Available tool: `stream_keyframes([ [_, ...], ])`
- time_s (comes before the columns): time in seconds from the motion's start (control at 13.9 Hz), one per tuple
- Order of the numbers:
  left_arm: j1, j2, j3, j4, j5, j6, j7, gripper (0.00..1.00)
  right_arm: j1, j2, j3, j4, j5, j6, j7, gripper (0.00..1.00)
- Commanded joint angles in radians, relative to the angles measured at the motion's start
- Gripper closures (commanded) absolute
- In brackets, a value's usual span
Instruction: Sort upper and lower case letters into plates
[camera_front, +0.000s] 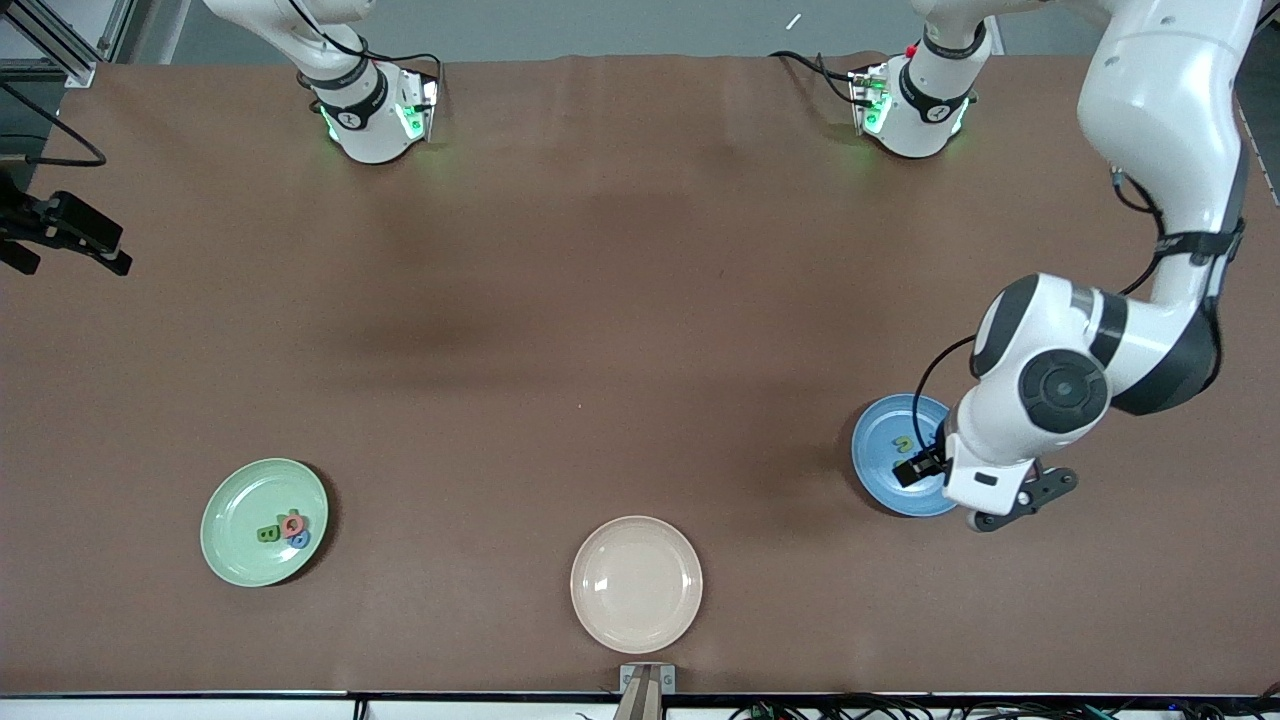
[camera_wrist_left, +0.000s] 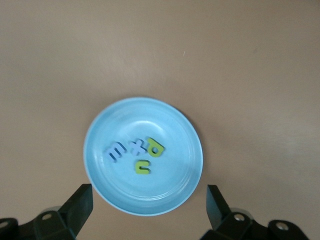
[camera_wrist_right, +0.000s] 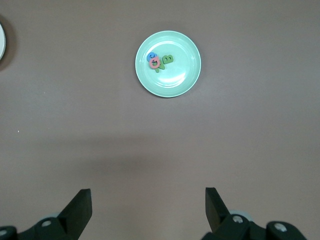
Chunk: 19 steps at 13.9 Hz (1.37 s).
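The blue plate (camera_front: 880, 440) lies toward the left arm's end of the table. In the left wrist view the blue plate (camera_wrist_left: 165, 185) holds several small letters: a blue m (camera_wrist_left: 115, 151), a blue x (camera_wrist_left: 136, 146), a green one (camera_wrist_left: 155, 148) and a green n (camera_wrist_left: 142, 167). My left gripper (camera_wrist_left: 148, 207) hangs open and empty over that plate's rim, and it also shows in the front view (camera_front: 925, 468). The mint plate (camera_front: 240, 510) holds a green B (camera_front: 268, 533), a pink letter (camera_front: 292, 524) and a blue letter (camera_front: 299, 540). My right gripper (camera_wrist_right: 148, 210) is open and empty, high over bare table, with the mint plate (camera_wrist_right: 175, 80) in its view.
A cream plate (camera_front: 636, 583) lies empty near the table's front edge, between the two other plates. My black right gripper juts in at the right arm's end of the table. The left arm's elbow (camera_front: 1150, 350) hangs over the table beside the blue plate.
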Motion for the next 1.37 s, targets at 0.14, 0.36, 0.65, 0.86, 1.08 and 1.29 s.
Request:
stream_keyframes([
  [0.14,0.010,-0.186,-0.003,-0.017,-0.034,-0.113,0.216,0.00,-0.012,0.017,0.001,0.046,0.002,-0.006,-0.006,0.00],
  [0.36,0.002,-0.256,-0.015,-0.017,-0.078,-0.192,0.293,0.00,-0.033,0.017,-0.001,0.046,-0.004,-0.014,-0.011,0.00],
  [0.65,0.025,-0.309,-0.015,0.036,-0.141,-0.300,0.397,0.00,-0.039,0.024,-0.001,0.044,-0.003,-0.014,-0.006,0.00],
  [0.86,0.030,-0.351,-0.010,0.073,-0.146,-0.372,0.466,0.00,-0.033,0.028,0.001,0.047,-0.003,-0.006,-0.005,0.00],
  [1.08,-0.010,-0.419,0.064,0.070,-0.146,-0.375,0.601,0.00,-0.036,0.028,0.001,0.055,-0.003,-0.005,-0.005,0.00],
  [1.29,-0.096,-0.467,0.233,0.056,-0.261,-0.377,0.696,0.00,-0.032,0.032,0.001,0.055,-0.001,-0.008,-0.005,0.00],
])
